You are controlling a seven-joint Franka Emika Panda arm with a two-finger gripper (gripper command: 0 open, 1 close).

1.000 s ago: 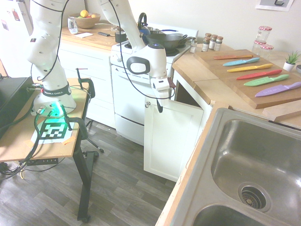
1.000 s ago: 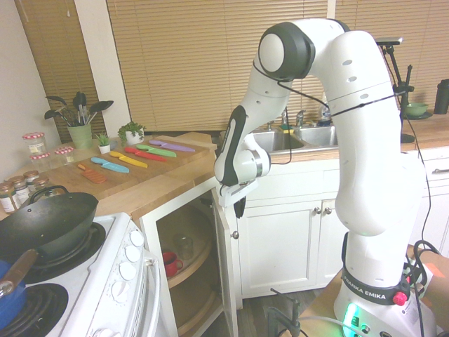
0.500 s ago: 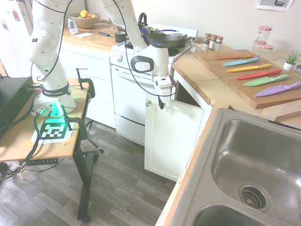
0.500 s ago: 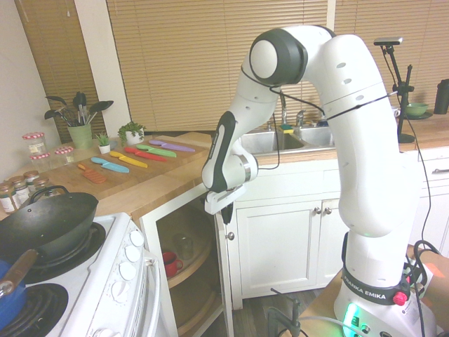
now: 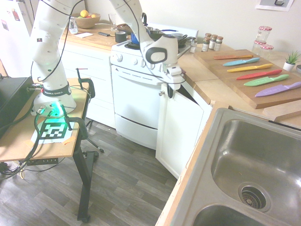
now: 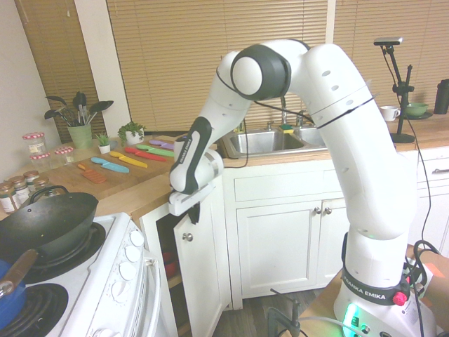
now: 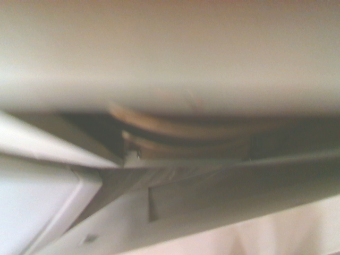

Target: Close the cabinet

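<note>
Kitchen: shut fingers (image 5: 170,91) press the cabinet (image 5: 181,129) door, slightly ajar.

Grey plank floor (image 5: 122,183); wooden blinds (image 6: 210,63).

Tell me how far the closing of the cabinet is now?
Mostly done: the door is swung nearly shut. In hand: the shut claw is at the door's top edge, by the knob. Left: a dark gap beside the oven still shows, so a last push remains.
</note>
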